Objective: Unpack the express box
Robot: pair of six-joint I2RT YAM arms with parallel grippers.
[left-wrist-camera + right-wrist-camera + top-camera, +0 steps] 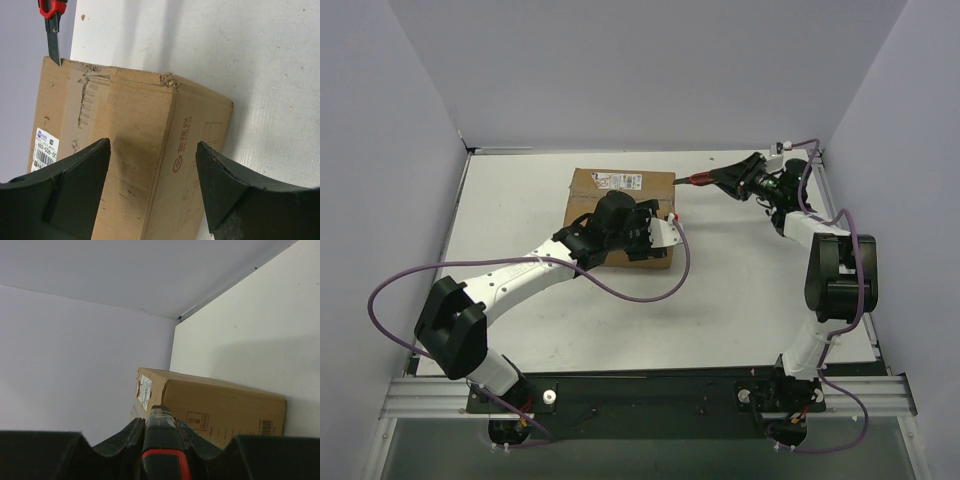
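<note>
My left pincer [152, 150] hangs wide open over the express box [125, 150], which lies on the table [520, 200]. My right pincer [162, 427] is clamped on a red-handled knife [52, 30], its blade tip at 1 box corner. With nothing bracing the box, the blade could shove it or skid off. I cannot tell whether the blade has bitten in, nor whether my left fingers touch cardboard.
</note>
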